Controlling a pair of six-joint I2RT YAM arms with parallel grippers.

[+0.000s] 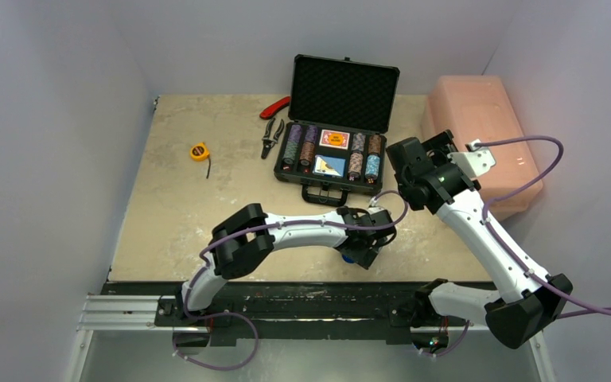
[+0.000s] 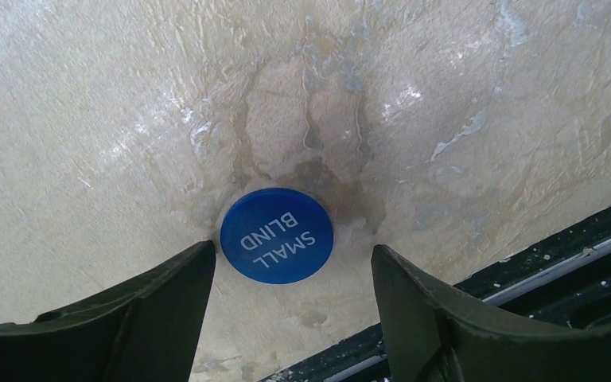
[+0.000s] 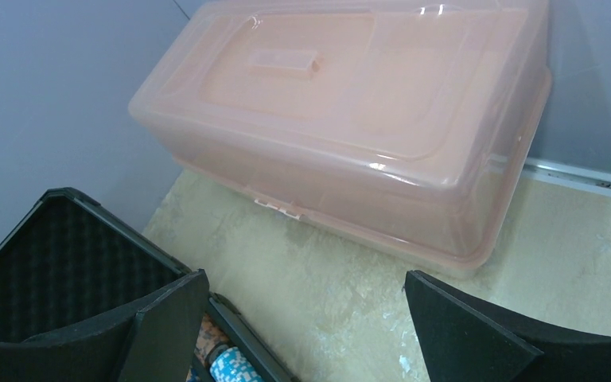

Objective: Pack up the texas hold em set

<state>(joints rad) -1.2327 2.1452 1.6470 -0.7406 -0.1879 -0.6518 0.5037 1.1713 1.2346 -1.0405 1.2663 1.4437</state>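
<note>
The black briefcase (image 1: 342,94) stands open at the back of the table, its foam lid upright. Striped chip stacks (image 1: 293,144), a red deck (image 1: 335,139) and a blue deck (image 1: 328,165) lie in its tray. A blue disc (image 2: 277,235) marked SMALL BLIND lies flat on the table near the front edge. My left gripper (image 2: 293,248) is open and low over it, the disc (image 1: 348,258) between the fingertips, close to the left finger. My right gripper (image 3: 306,274) is open and empty, hovering (image 1: 426,147) beside the case's right edge (image 3: 64,263), a blue chip stack (image 3: 235,366) below it.
A pink plastic box (image 1: 481,135) (image 3: 350,119) sits at the back right, close to the right gripper. Black-handled pliers (image 1: 272,135), a red tool and a yellow tape measure (image 1: 199,151) lie left of the case. The black rail (image 2: 525,278) at the table's front edge is just in front of the left gripper.
</note>
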